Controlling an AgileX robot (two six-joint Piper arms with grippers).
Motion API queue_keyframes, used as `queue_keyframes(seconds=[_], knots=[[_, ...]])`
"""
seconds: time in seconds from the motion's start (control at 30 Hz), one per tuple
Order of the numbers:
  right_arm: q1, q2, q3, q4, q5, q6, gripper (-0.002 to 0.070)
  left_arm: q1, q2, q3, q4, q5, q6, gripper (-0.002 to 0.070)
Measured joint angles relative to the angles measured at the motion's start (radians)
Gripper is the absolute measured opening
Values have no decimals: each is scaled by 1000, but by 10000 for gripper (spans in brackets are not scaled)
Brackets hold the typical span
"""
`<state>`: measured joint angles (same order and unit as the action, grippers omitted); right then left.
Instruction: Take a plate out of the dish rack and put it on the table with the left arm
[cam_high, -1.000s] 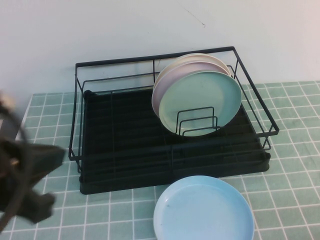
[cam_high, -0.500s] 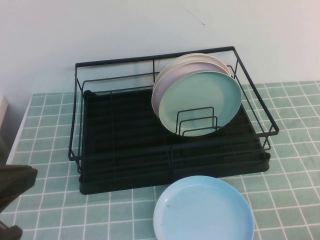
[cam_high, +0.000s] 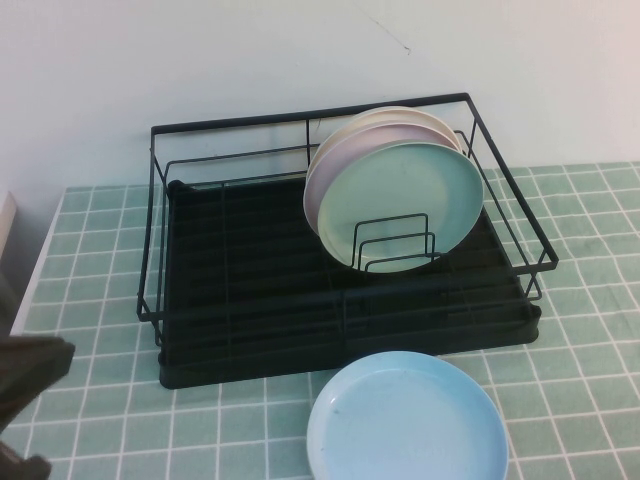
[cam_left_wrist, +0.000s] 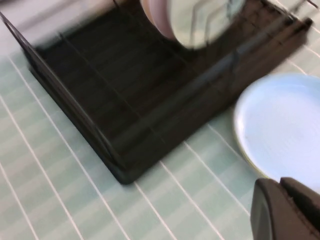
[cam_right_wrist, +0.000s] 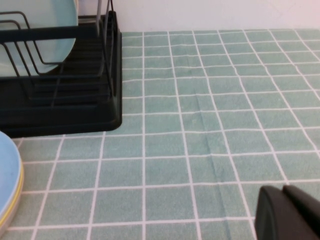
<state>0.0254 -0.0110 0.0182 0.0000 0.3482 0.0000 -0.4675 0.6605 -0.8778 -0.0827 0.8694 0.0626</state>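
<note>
The light sky-blue plate (cam_high: 407, 423) lies flat on the green tiled table (cam_high: 580, 330), just in front of the black wire dish rack (cam_high: 250, 270). It also shows in the left wrist view (cam_left_wrist: 280, 125) and at the edge of the right wrist view (cam_right_wrist: 7, 175), where a yellowish edge shows under its rim. My left arm (cam_high: 25, 385) sits at the table's front left corner, well clear of the plate. My left gripper (cam_left_wrist: 287, 210) is shut and empty. My right gripper (cam_right_wrist: 287, 212) is shut and empty over bare tiles to the right of the rack (cam_right_wrist: 60, 95).
A mint-green plate (cam_high: 410, 205) stands upright in the rack's right half, with a pink and a cream plate behind it. The rack's left half holds nothing. A white wall rises behind the rack. The table's white edge runs along the left.
My left arm has drawn back to the front left corner and mostly left the high view. The sky-blue plate and the rack have not moved.
</note>
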Motion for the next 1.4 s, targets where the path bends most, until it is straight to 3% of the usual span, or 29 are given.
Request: queue_keyframes(seconds=[0.3, 0.47, 0.73, 1.03, 1.13, 1.4], knots=[[0, 0, 0, 0, 0, 0, -2, 73, -173, 366, 76, -646, 0, -2], [0, 0, 0, 0, 0, 0, -2, 159, -314, 627, 42, -833, 0, -2], [0, 0, 0, 0, 0, 0, -2, 388, -560, 885, -37, -848, -4, -2], [0, 0, 0, 0, 0, 0, -2, 621, -670, 900, -38, -647, -4, -2], [0, 0, 0, 0, 0, 0, -2, 651, -672, 898, -34, -565, -13, -2], [0, 0, 0, 0, 0, 0, -2, 656, -672, 898, -34, -558, -54, -2]])
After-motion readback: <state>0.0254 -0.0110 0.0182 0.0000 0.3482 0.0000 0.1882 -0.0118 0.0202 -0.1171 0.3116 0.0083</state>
